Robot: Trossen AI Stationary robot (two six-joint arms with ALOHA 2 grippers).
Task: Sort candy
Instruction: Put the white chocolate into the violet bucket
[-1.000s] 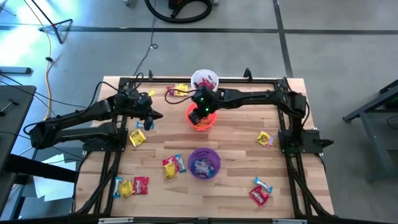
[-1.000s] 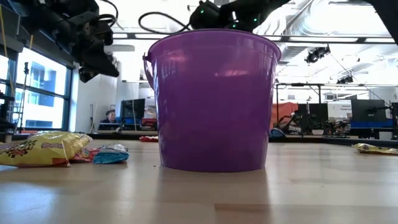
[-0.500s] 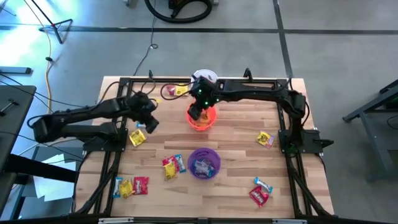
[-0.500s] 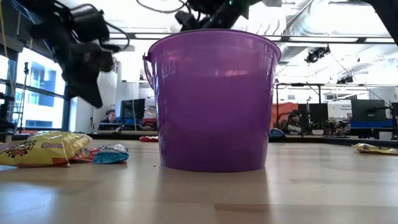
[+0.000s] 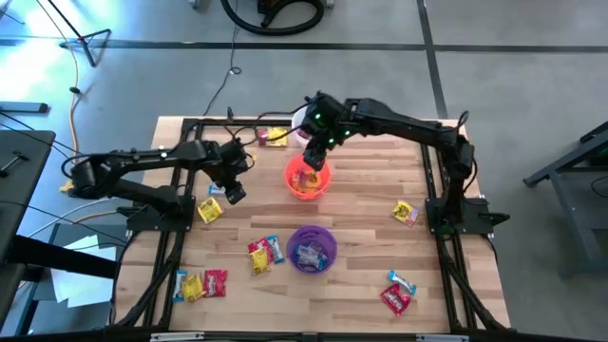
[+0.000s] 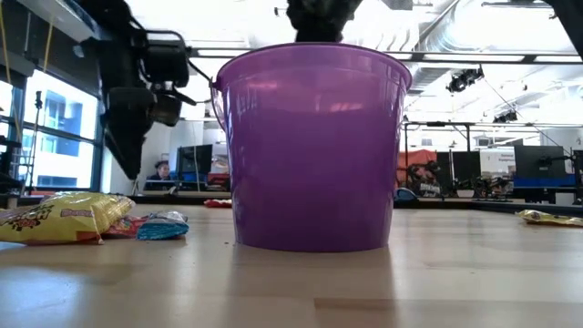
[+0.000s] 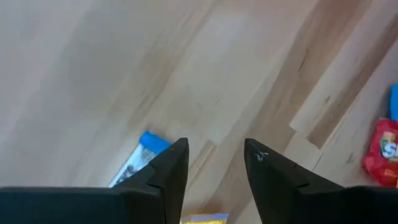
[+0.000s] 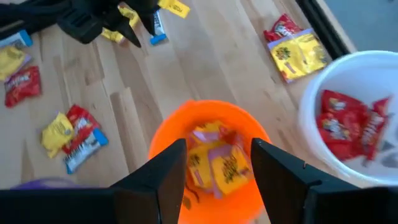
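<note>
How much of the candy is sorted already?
Some is done: the orange cup holds yellow candy, the white cup red, the purple cup some too. Right now the right gripper hangs open over the orange cup, and the left gripper is open above a blue candy. Many loose candies wait on the table.

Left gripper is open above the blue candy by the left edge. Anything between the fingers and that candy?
Nothing visible. The left gripper hangs open over bare wood, with the blue candy beside one finger and partly hidden by it. A yellow candy lies close by, apart from it.
</note>
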